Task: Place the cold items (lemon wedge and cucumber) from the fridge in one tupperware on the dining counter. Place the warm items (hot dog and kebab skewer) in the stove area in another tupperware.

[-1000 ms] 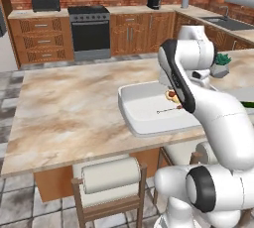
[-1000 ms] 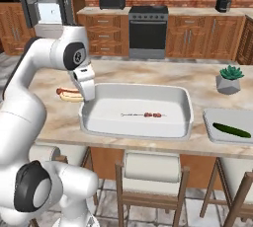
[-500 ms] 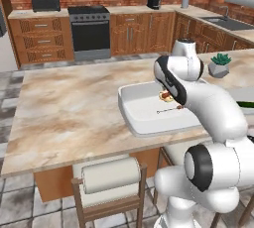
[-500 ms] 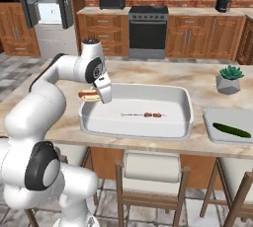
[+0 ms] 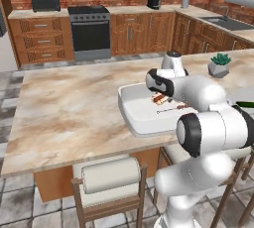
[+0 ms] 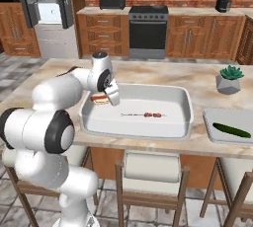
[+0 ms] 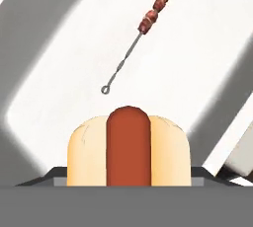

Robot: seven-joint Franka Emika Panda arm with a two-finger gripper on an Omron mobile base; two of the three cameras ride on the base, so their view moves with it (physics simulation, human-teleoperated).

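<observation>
1. Left base view: the white tupperware rests on the marbled desk. The hot dog and the kebab skewer lie within its rim. The arm partly covers the container; a potted plant stands beyond.
2. Right base view: the hand is low at the container's left end, directly at the hot dog. The skewer lies mid-floor, apart from it. The cucumber lies in a second container to the right. The fridge stands open behind.
3. Hand view: the hot dog sits end-on, close below the camera. The fingers stand apart; whether they clasp the bun cannot be told.
</observation>
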